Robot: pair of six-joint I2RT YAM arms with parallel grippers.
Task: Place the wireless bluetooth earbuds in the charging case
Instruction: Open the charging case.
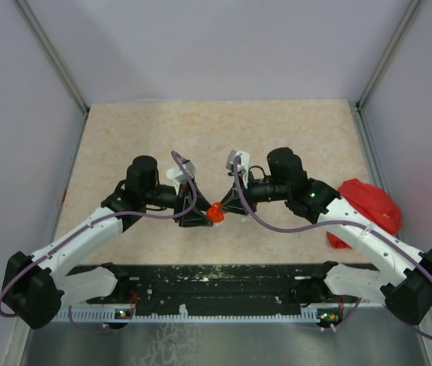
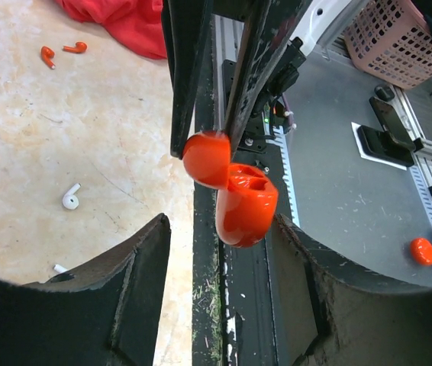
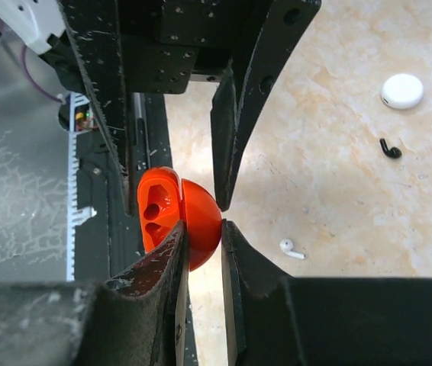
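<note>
The red-orange charging case (image 2: 243,206) hangs open in mid-air between the two arms (image 1: 215,213). My right gripper (image 3: 203,229) is shut on its domed half, and the half with two empty sockets (image 3: 155,213) faces the camera. My left gripper (image 2: 222,229) stands open around the hanging half, with a wide gap on its left side. Two red-orange earbuds (image 2: 46,55) (image 2: 76,48) lie on the table by the red cloth. A white earbud (image 2: 71,197) (image 3: 291,248) and a black earbud (image 3: 389,148) also lie loose on the table.
A big red cloth lump (image 1: 369,202) sits at the table's right side. A round white case (image 3: 402,91) rests near the black earbud. The black rail (image 1: 216,286) runs along the near edge. Off the table stand a pink basket (image 2: 399,38) and several small cases (image 2: 422,250).
</note>
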